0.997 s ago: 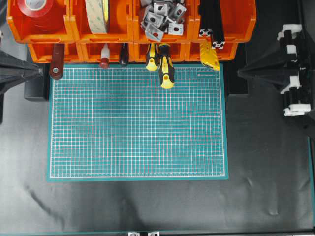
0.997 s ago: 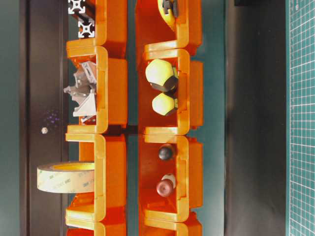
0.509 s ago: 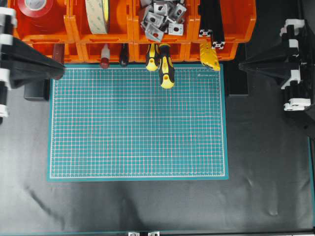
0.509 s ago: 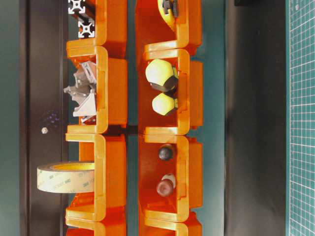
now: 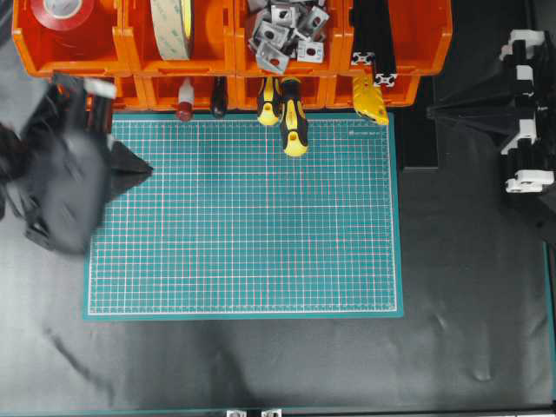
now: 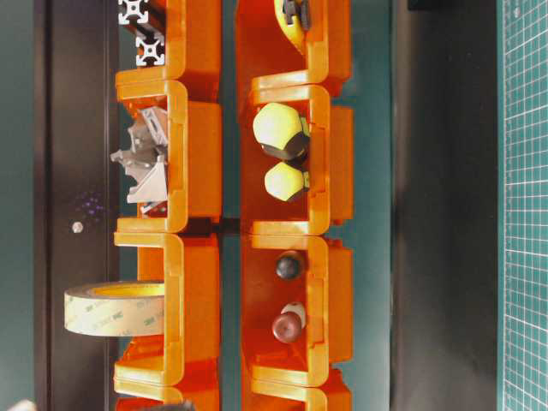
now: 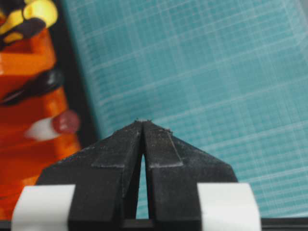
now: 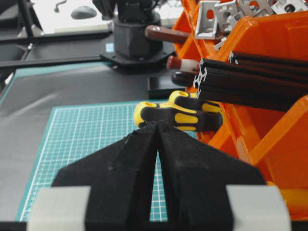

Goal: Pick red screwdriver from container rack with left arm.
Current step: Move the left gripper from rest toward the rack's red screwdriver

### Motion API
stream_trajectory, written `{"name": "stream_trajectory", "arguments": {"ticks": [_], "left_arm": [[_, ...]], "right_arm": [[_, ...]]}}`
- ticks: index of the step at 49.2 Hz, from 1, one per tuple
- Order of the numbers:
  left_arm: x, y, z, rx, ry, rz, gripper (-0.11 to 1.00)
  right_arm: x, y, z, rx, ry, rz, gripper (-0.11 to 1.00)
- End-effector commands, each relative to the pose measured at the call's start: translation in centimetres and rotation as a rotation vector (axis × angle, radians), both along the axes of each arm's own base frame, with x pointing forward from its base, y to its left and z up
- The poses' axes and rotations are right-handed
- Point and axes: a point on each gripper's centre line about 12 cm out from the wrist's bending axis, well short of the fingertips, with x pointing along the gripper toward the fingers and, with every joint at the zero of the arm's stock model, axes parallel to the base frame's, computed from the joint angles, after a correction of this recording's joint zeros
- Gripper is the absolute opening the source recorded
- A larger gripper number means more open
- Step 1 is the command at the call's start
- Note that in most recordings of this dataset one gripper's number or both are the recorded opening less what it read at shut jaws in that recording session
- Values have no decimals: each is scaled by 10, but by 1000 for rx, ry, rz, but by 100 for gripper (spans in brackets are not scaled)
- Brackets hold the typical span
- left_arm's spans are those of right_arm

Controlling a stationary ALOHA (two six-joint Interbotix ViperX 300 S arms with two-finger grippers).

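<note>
Red screwdriver (image 5: 183, 102) sits in container rack (image 5: 130, 52), lower row, beside a dark-handled tool (image 5: 218, 97); yellow-black screwdrivers (image 5: 291, 122) further right. Left end effector (image 5: 139, 168) shut, empty, over green mat (image 5: 261, 226). Right end effector (image 8: 157, 126) shut, empty.
</note>
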Motion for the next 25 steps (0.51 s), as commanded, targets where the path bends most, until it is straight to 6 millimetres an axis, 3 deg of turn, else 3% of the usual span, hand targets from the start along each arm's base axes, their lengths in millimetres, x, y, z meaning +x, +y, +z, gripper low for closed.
{"name": "stream_trajectory", "arguments": {"ticks": [1, 12, 25], "left_arm": [[11, -2, 18, 143, -27, 74, 0], [31, -16, -1, 348, -38, 219, 0], [61, -30, -26, 432, 71, 305, 0]], "right_arm": [[2, 0, 11, 0, -28, -2, 0], [2, 0, 10, 0, -29, -2, 0], [2, 5, 7, 1, -12, 24, 0]]}}
